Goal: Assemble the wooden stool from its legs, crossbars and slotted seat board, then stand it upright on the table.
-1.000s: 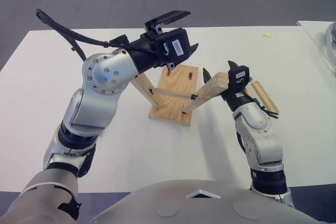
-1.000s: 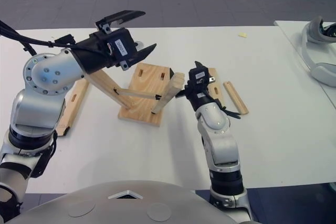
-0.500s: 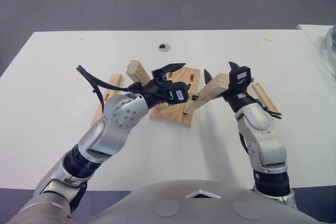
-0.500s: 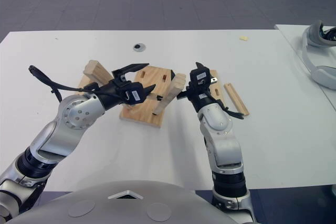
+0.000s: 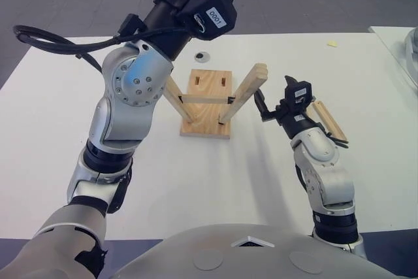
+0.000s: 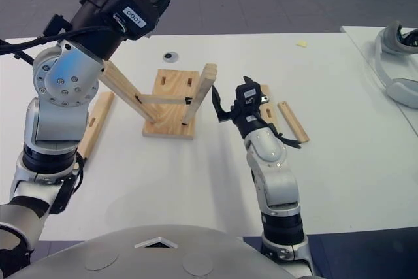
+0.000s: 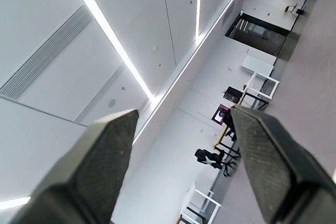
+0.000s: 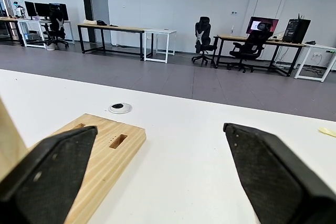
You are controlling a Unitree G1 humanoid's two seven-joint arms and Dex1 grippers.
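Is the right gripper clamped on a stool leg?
No, the right gripper stands open, with bare table between its fingers and the leg off to one side.

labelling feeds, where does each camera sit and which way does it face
Left eye, right eye: on the head, facing forward and down at the table and stool; left arm and right arm show.
Left wrist: on the raised left arm, facing up at ceiling lights; open fingers of the left tool show.
Right wrist: low over the table, facing across it towards office desks; open fingers of the right tool show.
Shared: right wrist and eye views show the seat board and grommet.
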